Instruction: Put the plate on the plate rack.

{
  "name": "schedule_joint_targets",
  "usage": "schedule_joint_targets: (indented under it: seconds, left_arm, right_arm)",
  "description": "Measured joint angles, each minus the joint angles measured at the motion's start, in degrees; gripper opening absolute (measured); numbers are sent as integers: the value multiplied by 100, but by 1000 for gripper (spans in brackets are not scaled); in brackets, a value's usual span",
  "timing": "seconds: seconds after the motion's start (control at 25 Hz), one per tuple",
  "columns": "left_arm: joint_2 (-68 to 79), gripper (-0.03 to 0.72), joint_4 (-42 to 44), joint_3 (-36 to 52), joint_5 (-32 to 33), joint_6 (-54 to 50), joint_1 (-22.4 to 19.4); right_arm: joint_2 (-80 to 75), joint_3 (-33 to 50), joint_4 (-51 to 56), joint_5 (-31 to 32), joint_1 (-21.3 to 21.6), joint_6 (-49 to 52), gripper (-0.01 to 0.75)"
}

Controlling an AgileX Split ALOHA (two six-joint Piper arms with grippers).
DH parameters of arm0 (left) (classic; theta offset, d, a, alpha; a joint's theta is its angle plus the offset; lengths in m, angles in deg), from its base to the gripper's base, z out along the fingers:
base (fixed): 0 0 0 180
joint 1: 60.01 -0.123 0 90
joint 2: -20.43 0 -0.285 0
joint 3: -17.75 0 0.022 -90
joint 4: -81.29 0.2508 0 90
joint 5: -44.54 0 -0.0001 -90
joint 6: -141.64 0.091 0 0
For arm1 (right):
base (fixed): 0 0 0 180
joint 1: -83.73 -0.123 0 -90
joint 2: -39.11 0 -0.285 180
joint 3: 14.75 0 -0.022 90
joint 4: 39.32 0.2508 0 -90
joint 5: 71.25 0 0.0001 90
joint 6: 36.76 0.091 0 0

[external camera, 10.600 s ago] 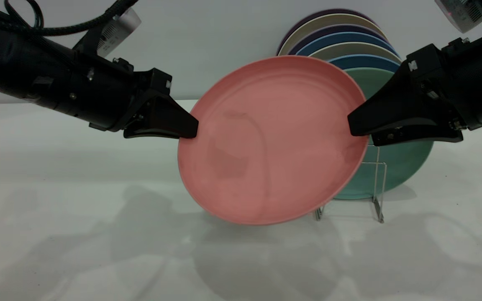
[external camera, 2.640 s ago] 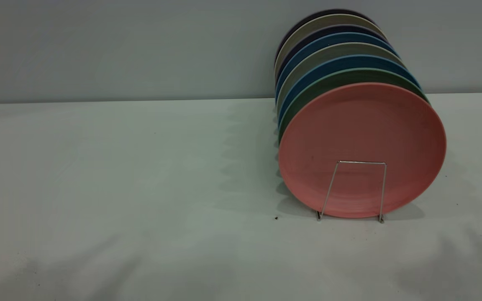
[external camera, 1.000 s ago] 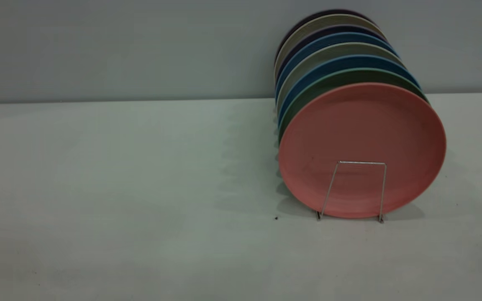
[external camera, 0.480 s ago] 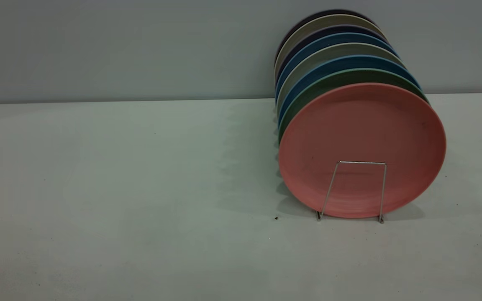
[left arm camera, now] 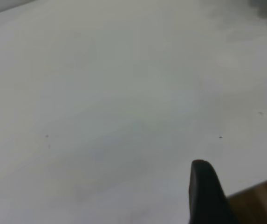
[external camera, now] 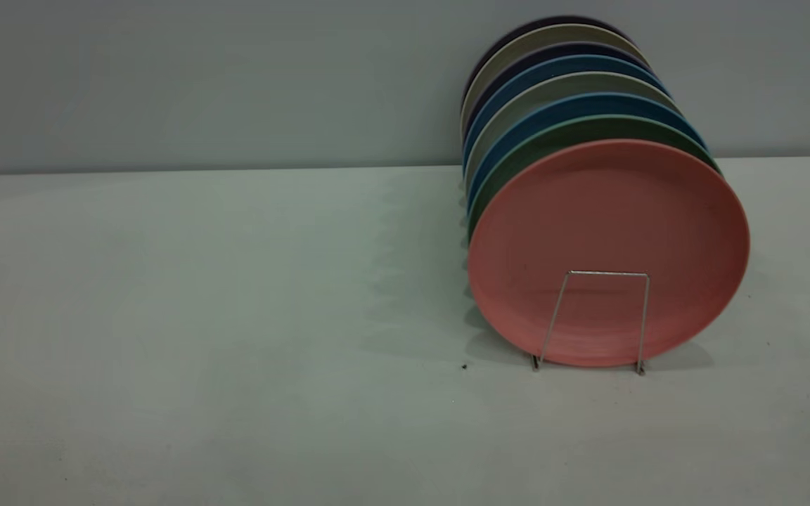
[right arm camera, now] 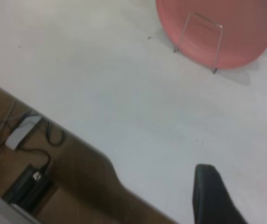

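Note:
The salmon-pink plate (external camera: 609, 211) stands on edge in the front slot of the plate rack (external camera: 607, 273), behind its foremost wire loop. No gripper touches it. The right wrist view shows the plate (right arm camera: 247, 32) and the rack's loop (right arm camera: 205, 19) far off across the table. My right gripper (right arm camera: 243, 173) hangs open above the table near its front edge, with nothing between its fingers. My left gripper (left arm camera: 240, 173) is also open and empty over bare table near an edge. Neither arm appears in the exterior view.
Behind the pink plate the rack holds a green plate (external camera: 553, 140), blue plates (external camera: 560, 105) and several more in a row. The white table (external camera: 236, 316) stretches to the left. Below its edge lie cables and a black box (right arm camera: 30, 182).
Ten seconds ago my left gripper held the pink plate in front of the rack, with my right one open at the plate's edge; now it stands in the rack and both arms have left the exterior view. Both arms have also risen.

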Motion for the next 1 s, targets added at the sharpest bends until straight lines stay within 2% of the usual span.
schedule_joint_targets:
  seconds: [0.6, 1.0]
  left_arm:
    - [-65, 402, 396, 181, 51, -280, 0]
    - [-65, 402, 401, 181, 51, -280, 0]
  right_arm:
    - [349, 118, -15, 45, 0, -119, 330]
    - [349, 118, -31, 52, 0, -514, 208]
